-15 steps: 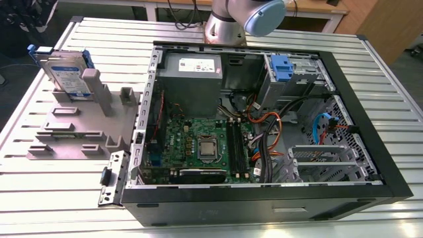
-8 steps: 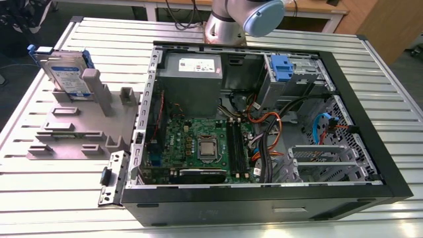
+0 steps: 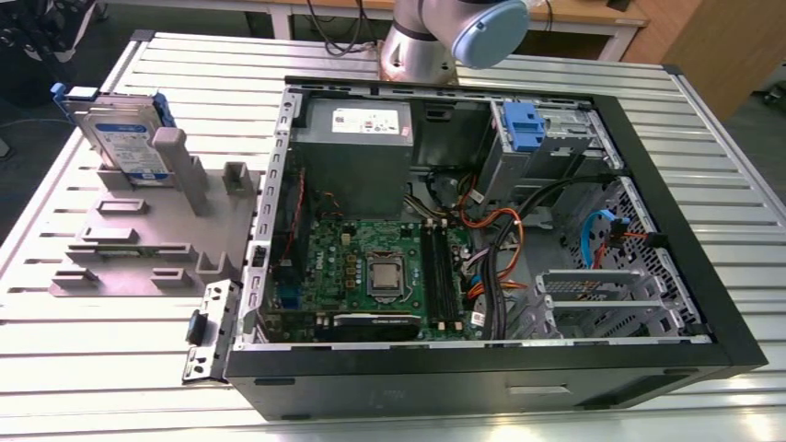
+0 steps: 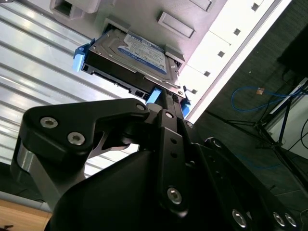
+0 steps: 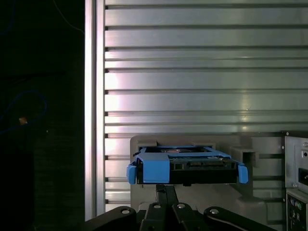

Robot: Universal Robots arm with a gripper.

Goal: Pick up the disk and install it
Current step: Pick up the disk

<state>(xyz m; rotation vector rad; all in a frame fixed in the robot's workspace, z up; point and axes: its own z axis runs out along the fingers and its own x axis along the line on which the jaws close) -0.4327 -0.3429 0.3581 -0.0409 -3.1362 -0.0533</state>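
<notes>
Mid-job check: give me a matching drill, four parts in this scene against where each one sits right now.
1 disk
2 grey metal box
3 blue latch
4 processor

A middle of the green board
B standing in the grey fixture, outside the case
C drive bay, exterior view's upper right
D inside the case, bearing a white sticker

Pairs: 1-B, 2-D, 3-C, 4-A

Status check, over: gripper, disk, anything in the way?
Gripper shut, empty, short of the disk. Disk on edge in grey holder, untouched. Nothing between them in both wrist views.
</notes>
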